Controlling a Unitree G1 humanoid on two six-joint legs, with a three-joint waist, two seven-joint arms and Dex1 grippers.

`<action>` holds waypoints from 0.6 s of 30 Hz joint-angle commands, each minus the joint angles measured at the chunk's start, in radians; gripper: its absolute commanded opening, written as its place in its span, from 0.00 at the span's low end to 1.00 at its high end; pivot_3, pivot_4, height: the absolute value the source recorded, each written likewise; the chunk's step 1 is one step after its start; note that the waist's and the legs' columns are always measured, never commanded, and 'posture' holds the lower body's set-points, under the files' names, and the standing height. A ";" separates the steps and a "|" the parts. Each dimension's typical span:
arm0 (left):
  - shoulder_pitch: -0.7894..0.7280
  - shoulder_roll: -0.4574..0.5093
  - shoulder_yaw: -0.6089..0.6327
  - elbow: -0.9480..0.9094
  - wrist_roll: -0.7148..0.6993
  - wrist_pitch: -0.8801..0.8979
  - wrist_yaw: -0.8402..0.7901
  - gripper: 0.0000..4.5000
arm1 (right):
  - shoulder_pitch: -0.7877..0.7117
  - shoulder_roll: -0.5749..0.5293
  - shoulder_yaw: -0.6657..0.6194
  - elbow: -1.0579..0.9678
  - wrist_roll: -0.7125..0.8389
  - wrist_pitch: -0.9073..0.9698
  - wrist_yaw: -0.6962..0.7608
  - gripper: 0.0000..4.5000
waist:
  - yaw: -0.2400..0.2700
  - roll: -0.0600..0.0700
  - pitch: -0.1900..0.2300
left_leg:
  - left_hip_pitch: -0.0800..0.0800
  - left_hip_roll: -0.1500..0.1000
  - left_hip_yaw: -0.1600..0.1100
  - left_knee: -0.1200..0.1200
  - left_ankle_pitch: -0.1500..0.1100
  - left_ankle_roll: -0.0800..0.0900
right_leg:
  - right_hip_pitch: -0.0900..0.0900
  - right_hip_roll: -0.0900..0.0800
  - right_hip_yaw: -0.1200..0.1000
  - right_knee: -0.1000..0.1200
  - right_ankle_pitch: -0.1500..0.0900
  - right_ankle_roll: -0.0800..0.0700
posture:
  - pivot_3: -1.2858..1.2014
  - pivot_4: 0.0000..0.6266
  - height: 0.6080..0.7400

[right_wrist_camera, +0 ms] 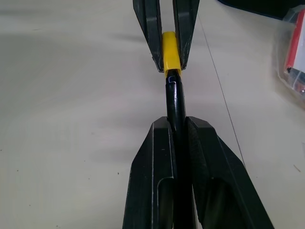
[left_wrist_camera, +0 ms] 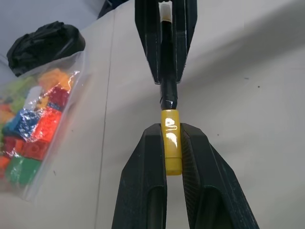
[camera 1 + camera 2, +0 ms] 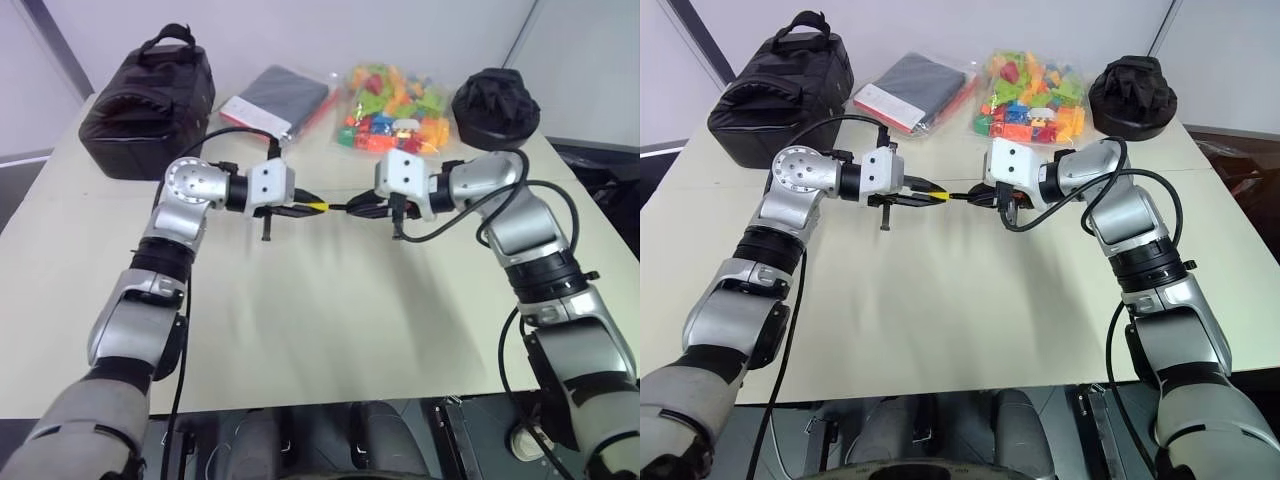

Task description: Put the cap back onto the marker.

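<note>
Above the middle of the table, my left gripper (image 3: 300, 207) is shut on the small yellow cap (image 2: 171, 140), which pokes out past its black fingers (image 2: 143, 176). Facing it from the right, my right gripper (image 3: 366, 208) is shut on the thin black marker (image 1: 175, 102). The marker's end meets the mouth of the cap (image 1: 170, 56), and the two lie in one straight line. The same joint shows between the hands in the head views, with the cap (image 3: 316, 207) to the left of the marker (image 3: 337, 208).
At the back of the table stand a black bag (image 3: 150, 95) on the left, a flat packet (image 3: 272, 100), a clear bag of colourful toy blocks (image 3: 395, 105), and a black bundle (image 3: 496, 105) on the right. Bare tabletop (image 3: 330, 320) lies under and before the hands.
</note>
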 commanded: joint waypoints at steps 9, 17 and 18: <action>-0.027 -0.031 -0.022 0.029 0.006 -0.037 -0.023 0.01 | -0.030 0.020 -0.025 -0.022 0.010 -0.030 -0.013 0.00 | 0.000 0.000 0.000 | 0.000 0.000 0.000 0.000 0.000 0.000 | 0.000 0.000 0.000 0.000 0.000 0.000 | 0.52 0.24 1.00; -0.036 -0.053 -0.029 0.056 0.019 -0.040 -0.019 0.01 | -0.037 0.043 -0.025 -0.029 0.011 -0.018 -0.012 0.00 | 0.000 0.000 0.000 | 0.000 0.000 0.000 0.000 0.000 0.000 | 0.000 0.000 0.000 0.000 0.000 0.000 | 0.52 0.24 1.00; -0.038 -0.053 -0.032 0.061 0.024 -0.042 -0.020 0.01 | -0.038 0.045 -0.025 -0.030 0.012 -0.016 -0.011 0.00 | 0.000 0.000 0.000 | 0.000 0.000 0.000 0.000 0.000 0.000 | 0.000 0.000 0.000 0.000 0.000 0.000 | 0.52 0.24 1.00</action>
